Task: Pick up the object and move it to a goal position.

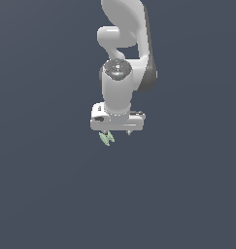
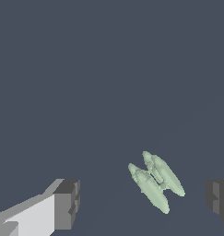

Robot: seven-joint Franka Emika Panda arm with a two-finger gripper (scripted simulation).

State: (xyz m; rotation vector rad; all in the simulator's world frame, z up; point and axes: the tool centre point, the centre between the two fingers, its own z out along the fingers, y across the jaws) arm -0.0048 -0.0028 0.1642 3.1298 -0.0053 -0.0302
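The object (image 2: 156, 181) is shown in the wrist view as a small, pale mint-green body built of two elongated, spindle-shaped lobes lying side by side and joined by a short bridge near their middles; its surface is smooth and matte, with faceted edges (a simulator's render, so no fine grain can be made out). In the exterior view the object (image 1: 107, 139) is seen as a tiny green cluster of thin prongs just under the white hand, toward the exterior view's left end of that hand.

The gripper (image 2: 143, 203) is held with its fingers spread wide apart. Two blocky dark grey fingertips (image 2: 67, 203) are seen at either side of the wrist view, one backed by a pale grey finger body, and the object lies between them, nearer one than the other, touched by neither. In the exterior view the gripper (image 1: 118, 132) is pointed downward beneath a glossy white, rounded arm (image 1: 120, 82) with dark grey joint sections.

The surroundings are given only as a flat, uniform slate-blue ground (image 1: 42, 194), without texture, edges or furnishings.
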